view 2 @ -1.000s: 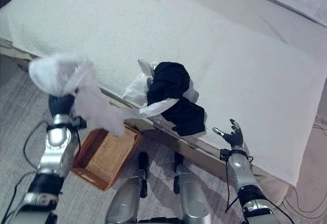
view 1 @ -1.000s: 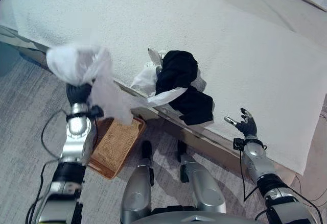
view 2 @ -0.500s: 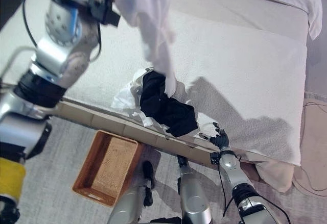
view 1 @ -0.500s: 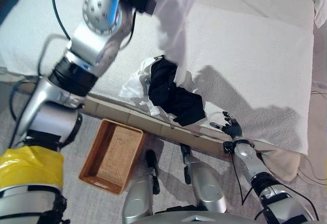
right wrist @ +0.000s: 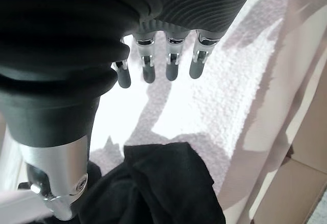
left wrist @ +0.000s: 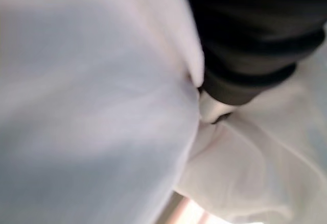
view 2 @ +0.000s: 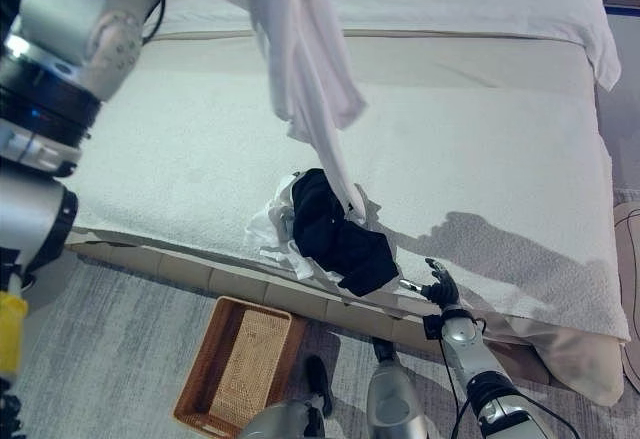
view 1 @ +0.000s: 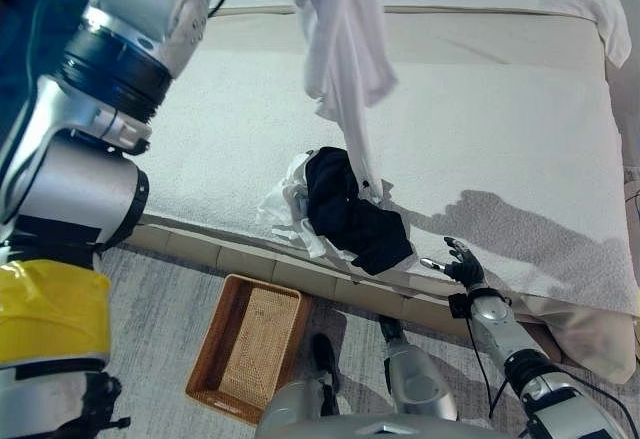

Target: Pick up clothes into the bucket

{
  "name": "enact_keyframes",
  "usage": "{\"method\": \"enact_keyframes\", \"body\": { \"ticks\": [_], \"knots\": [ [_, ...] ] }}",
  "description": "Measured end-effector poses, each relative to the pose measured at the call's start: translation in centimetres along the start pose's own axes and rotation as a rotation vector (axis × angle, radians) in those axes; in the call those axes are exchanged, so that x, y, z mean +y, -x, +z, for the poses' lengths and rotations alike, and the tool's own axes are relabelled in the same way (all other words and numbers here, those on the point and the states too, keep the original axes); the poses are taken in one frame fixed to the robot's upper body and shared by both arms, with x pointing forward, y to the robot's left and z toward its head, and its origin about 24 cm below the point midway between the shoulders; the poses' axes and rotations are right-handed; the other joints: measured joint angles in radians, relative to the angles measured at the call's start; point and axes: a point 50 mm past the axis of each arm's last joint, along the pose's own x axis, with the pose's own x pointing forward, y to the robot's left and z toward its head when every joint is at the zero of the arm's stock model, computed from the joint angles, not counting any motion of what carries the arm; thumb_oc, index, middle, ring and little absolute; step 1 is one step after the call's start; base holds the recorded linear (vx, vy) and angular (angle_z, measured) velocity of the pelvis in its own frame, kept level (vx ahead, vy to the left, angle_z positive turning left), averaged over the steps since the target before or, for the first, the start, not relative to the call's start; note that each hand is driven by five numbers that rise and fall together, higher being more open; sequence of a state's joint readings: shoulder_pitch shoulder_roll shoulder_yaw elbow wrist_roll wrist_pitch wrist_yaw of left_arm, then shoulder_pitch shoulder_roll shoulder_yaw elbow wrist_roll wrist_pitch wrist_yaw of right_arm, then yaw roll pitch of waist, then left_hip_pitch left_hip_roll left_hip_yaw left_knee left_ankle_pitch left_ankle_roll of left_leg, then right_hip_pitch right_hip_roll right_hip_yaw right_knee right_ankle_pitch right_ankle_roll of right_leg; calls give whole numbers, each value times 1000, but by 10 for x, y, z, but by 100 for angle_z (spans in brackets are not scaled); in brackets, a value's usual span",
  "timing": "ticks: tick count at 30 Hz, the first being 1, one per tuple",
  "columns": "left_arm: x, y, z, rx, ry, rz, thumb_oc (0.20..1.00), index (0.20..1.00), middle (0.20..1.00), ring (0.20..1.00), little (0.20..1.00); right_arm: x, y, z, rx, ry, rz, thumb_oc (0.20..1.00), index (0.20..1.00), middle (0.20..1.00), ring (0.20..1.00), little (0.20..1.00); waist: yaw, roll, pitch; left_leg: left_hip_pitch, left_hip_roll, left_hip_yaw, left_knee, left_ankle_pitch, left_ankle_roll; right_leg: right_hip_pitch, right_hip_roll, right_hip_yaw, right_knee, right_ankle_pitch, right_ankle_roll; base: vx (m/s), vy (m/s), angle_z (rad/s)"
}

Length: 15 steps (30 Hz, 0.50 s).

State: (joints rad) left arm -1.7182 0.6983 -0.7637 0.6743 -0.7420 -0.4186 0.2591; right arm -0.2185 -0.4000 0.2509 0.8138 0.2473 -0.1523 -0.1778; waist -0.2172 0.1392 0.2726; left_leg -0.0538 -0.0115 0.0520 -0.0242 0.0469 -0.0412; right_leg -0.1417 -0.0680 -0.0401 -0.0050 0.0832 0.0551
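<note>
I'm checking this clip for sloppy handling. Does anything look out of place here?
Yes. The white garment hangs high over the bed, far from the basket on the floor. Its lower end trails down to the pile with the black clothes at the bed's edge. The right hand sits open, holding nothing.

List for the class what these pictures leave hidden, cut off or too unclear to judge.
- Left hand: in the eye views the frame's top edge cuts it off above the white garment; in its wrist view white cloth covers the fingers, so the grip cannot be judged.
- White clothes on the bed: partly buried under the black garment, so their number is unclear.
</note>
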Motion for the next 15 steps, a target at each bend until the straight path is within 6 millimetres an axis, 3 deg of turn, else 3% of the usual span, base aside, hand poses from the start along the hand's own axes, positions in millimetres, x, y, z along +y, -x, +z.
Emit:
{"method": "enact_keyframes", "body": {
  "ticks": [6,15],
  "knots": [
    [33,-5,12,-25,-83,103,200,200,200,200,200,0,6,-13,39,3,16,1000,1000,1000,1000,1000,-13,46,-32,11,-8,5,-14,0,0,-1,-7,5,4,-8,9,69,-7,-2],
    [84,-1,19,-26,-144,384,200,200,200,200,200,-3,13,-35,122,16,-15,1000,1000,1000,1000,1000,-12,51,-38,49,-5,2,-26,0,0,34,-5,-3,4,-20,6,61,-25,1]
  ]
}}
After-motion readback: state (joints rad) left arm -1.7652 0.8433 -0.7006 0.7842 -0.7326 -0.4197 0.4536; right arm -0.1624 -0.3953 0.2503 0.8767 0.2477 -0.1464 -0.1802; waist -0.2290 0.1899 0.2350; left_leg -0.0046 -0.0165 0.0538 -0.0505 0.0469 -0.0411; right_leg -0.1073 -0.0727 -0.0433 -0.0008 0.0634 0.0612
